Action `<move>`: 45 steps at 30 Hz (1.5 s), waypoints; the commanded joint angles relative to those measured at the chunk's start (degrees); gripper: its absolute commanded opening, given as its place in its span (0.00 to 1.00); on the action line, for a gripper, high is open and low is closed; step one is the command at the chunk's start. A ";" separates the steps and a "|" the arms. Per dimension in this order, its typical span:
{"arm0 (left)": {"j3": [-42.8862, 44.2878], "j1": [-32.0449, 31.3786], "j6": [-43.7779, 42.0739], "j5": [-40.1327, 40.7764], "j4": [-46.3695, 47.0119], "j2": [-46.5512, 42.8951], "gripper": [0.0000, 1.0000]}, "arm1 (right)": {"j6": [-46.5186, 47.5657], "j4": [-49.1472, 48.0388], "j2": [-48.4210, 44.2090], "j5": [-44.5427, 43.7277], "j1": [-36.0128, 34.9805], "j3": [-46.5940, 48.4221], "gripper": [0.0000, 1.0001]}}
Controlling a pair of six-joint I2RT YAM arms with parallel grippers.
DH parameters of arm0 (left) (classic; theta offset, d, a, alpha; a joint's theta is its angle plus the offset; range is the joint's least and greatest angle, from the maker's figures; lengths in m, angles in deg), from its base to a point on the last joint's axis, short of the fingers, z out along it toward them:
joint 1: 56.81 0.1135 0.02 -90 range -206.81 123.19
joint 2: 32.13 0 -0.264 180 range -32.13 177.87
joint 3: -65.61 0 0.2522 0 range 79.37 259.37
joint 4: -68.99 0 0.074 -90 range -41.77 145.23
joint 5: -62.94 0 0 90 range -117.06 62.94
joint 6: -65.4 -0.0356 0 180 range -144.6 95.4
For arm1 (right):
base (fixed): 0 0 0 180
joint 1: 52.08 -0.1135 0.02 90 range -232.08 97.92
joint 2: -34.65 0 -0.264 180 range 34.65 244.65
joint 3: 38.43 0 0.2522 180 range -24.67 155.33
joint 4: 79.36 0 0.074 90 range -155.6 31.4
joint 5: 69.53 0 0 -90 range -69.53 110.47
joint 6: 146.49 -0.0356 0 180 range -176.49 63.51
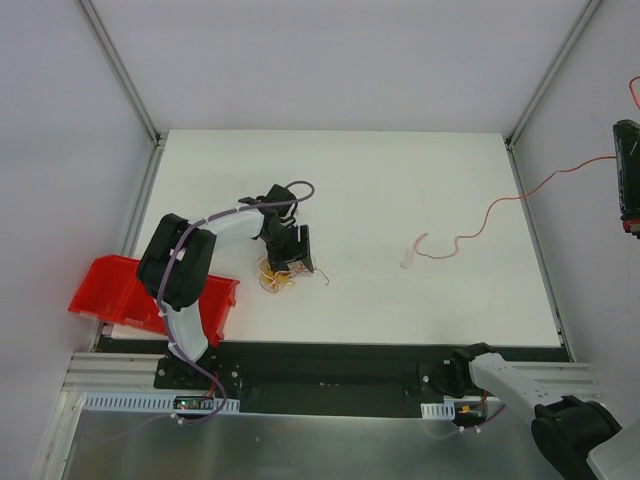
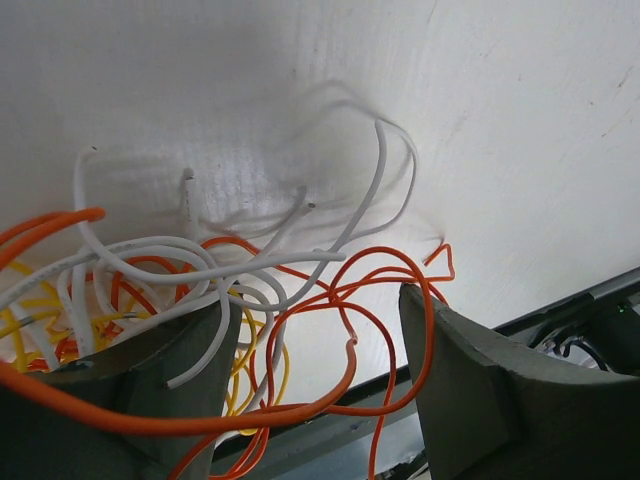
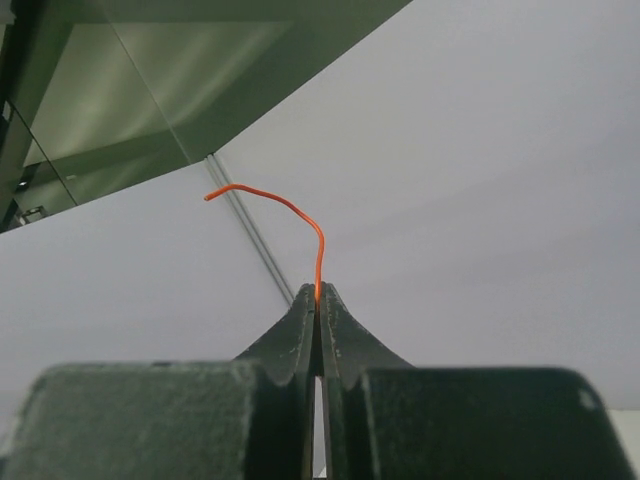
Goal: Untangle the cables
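Note:
The tangle of cables [image 1: 276, 278], thin orange, yellow and white strands, lies on the white table [image 1: 400, 180] left of centre. My left gripper [image 1: 292, 252] hangs right over it. In the left wrist view the left gripper [image 2: 320, 335] is open, with orange loops [image 2: 352, 290] and white strands [image 2: 250, 265] lying between and across its fingers [image 2: 470, 370]. My right gripper [image 1: 627, 150] is raised at the far right edge, shut on one orange cable [image 1: 500, 205] that trails down to the table. In the right wrist view the right gripper [image 3: 318, 292] pinches that cable [image 3: 300, 213], whose short free end sticks up.
A red bin [image 1: 105, 290] sits off the table's front left corner, beside the left arm. The trailing cable's lower end [image 1: 412, 255], pale at its tip, rests on the table right of centre. Metal frame posts [image 1: 120, 70] stand at the table's back corners.

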 commanded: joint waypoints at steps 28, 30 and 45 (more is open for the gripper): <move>8.44 0.86 0.75 -17.85 8.60 -28.29 0.86 | -4.91 -2.61 2.53 12.88 0.20 -33.03 0.00; 8.18 -0.28 1.28 -17.32 8.69 -27.41 0.85 | -6.05 -1.91 0.42 13.94 0.20 -39.09 0.00; 7.39 -3.54 3.91 -15.39 9.40 -21.17 0.85 | 1.94 6.37 -2.24 13.67 0.29 -53.27 0.00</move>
